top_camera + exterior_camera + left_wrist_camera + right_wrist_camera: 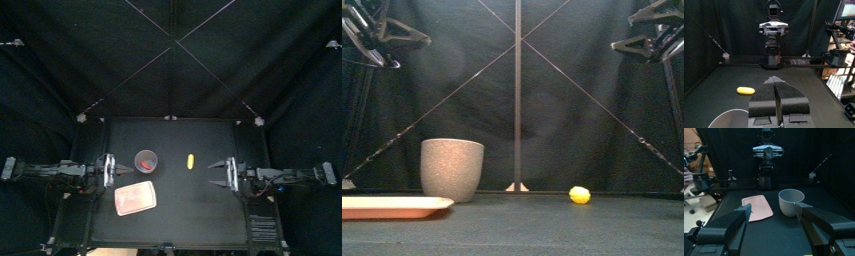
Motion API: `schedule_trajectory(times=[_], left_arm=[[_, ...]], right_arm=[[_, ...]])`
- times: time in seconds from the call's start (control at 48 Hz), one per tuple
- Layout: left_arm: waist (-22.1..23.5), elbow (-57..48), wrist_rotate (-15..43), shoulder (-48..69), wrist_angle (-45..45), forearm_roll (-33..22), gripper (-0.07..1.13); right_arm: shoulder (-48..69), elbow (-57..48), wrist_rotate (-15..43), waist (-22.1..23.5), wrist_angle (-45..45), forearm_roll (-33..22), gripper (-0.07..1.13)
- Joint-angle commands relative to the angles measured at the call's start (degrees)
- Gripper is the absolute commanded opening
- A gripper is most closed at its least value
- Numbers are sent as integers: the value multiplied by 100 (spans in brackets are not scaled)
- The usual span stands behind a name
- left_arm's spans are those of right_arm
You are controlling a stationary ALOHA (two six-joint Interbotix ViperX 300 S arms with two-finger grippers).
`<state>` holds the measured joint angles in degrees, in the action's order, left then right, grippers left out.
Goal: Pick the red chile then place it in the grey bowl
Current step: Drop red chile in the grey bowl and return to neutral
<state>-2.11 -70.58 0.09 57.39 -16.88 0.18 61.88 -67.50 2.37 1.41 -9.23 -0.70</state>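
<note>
Red chile (144, 161): a red spot inside the grey bowl (452, 168), left of centre in the top view's lower half; apparently already delivered.
Grey bowl: upright on the desk, lower left of the front view.
Left gripper (775, 82): pressed together, empty.
Right gripper (774, 206): spread wide, empty.
Step, as judged: retreat; avoid nudging the grey bowl.

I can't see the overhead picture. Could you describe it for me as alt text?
Seen from above, a grey cup with a red thing inside stands on a black table, a small yellow toy to its right and a flat pink tray in front of it. The left gripper and right gripper flank them from either side, touching nothing.
</note>
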Motion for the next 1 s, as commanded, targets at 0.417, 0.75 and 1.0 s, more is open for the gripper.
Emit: schedule_trajectory(times=[0.417, 0.75, 1.0], left_arm=[[-9, 70, 9, -26, -26, 9, -4], [-9, 70, 9, -26, -26, 9, -4], [-9, 62, 9, -26, -26, 9, -4]], right_arm=[[26, 44, -9, 88, 53, -18, 100], [26, 44, -18, 105, 158, -35, 100], [26, 35, -18, 176, 167, -44, 100]])
